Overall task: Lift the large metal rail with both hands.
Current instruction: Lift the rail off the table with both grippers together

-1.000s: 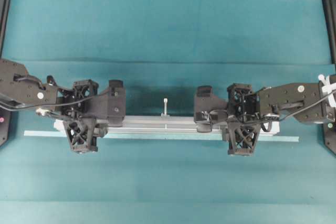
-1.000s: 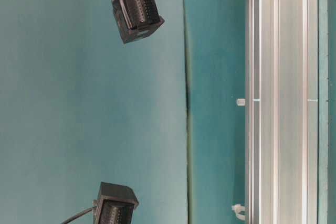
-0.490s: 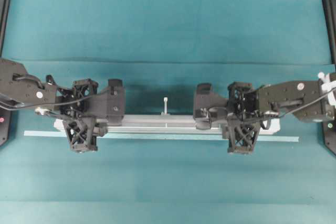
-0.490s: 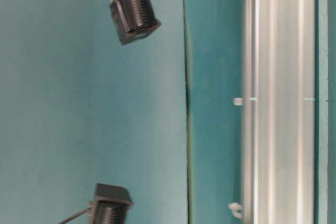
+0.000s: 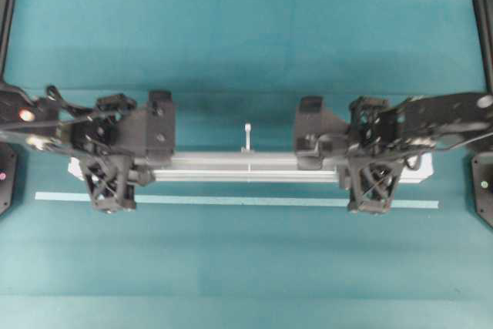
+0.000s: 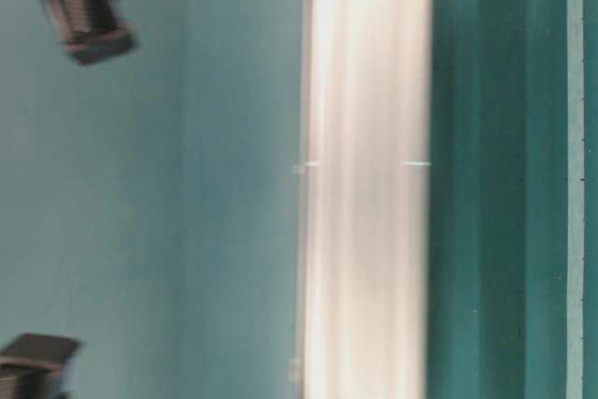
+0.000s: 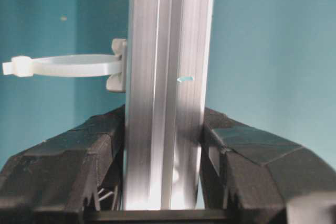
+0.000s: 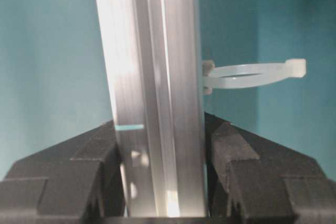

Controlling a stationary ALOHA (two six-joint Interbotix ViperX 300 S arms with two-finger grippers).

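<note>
We are clamping the long grooved silver aluminium rail [image 5: 246, 167] crosswise between both sets of fingers, left gripper [image 7: 164, 145] and right gripper [image 8: 160, 145] partly closed near opposite ends.

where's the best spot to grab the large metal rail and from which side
Take the large metal rail near each end, from above, jaws across its narrow width on the flat grooved sides. It is long, so two spread grips keep it level. Stay clear of the zip ties sticking out sideways. The left gripper and right gripper clamp it just that way.
</note>
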